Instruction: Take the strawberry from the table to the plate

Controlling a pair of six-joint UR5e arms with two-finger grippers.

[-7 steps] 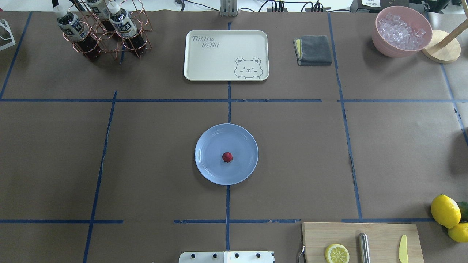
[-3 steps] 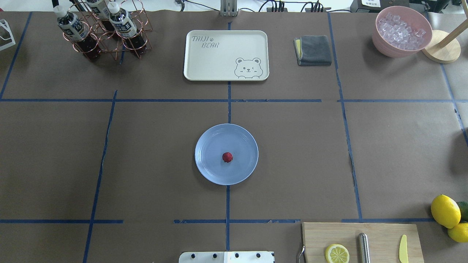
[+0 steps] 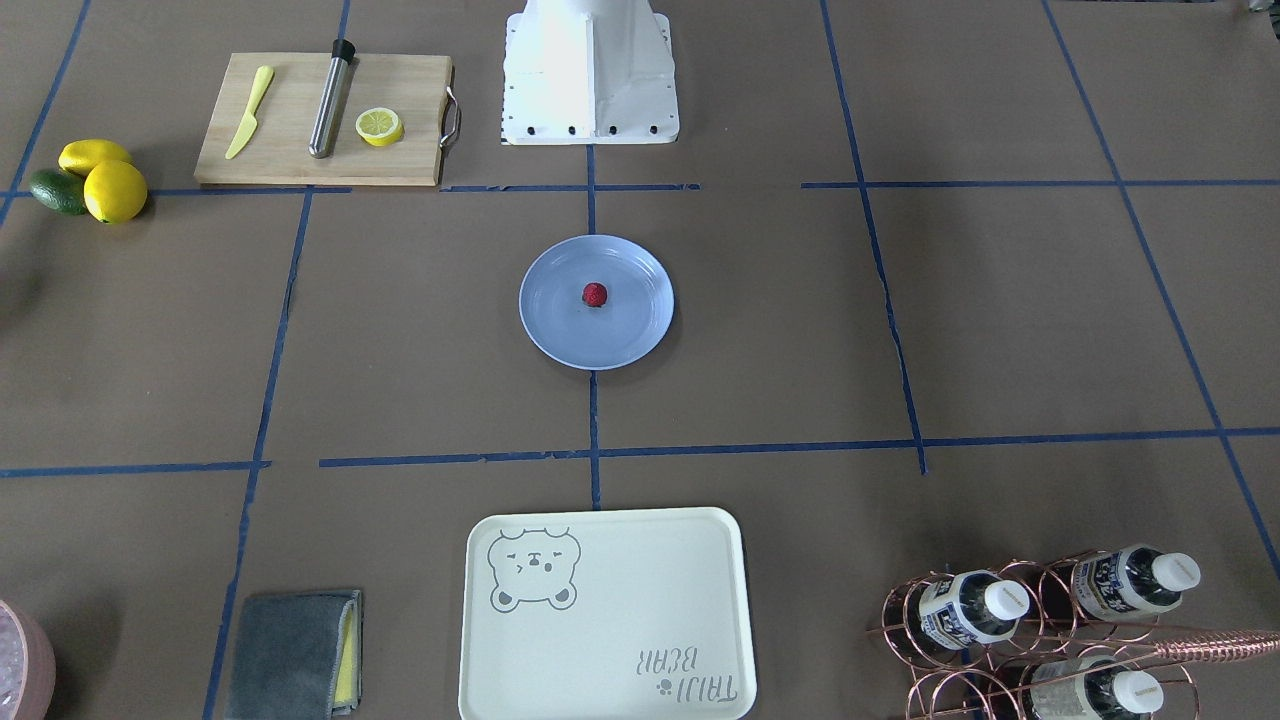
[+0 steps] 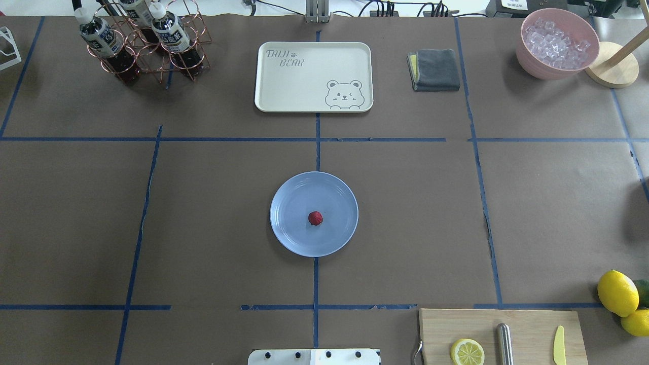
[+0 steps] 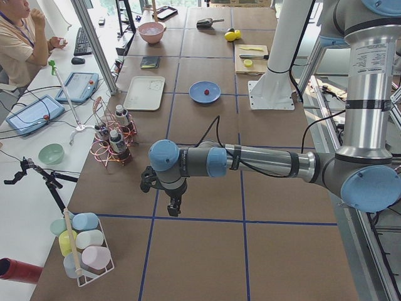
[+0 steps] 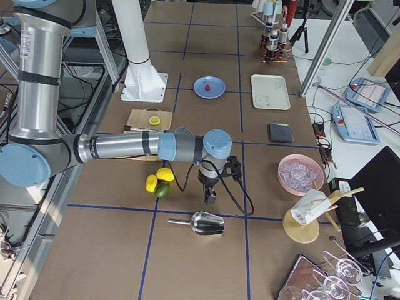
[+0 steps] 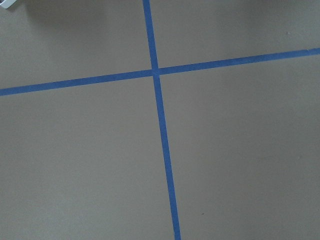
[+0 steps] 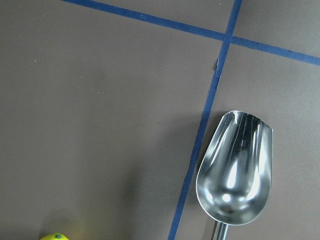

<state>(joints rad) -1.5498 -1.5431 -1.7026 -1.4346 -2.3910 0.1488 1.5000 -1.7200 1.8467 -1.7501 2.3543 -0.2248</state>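
The strawberry [image 4: 315,218] is a small dark-red fruit lying near the middle of the light-blue plate [image 4: 289,197], at the centre of the brown-paper table [image 4: 203,213]. The front-facing view shows the same: strawberry [image 3: 595,294] on plate [image 3: 552,322]. Neither arm reaches over the plate. My left gripper [image 5: 174,207] hangs over bare table far toward the left end, seen only in the exterior left view. My right gripper [image 6: 210,199] hangs near the right end, high above the table near a metal scoop [image 6: 206,223]. I cannot tell whether either is open or shut.
A cream bear tray [image 4: 313,76] and a grey cloth [image 4: 435,69] lie beyond the plate. A copper bottle rack [image 4: 144,40] stands far left, a pink bowl of ice [image 4: 556,43] far right. A cutting board [image 4: 502,337] and lemons [image 4: 617,293] sit near right. A person [image 5: 25,37] sits beside the table.
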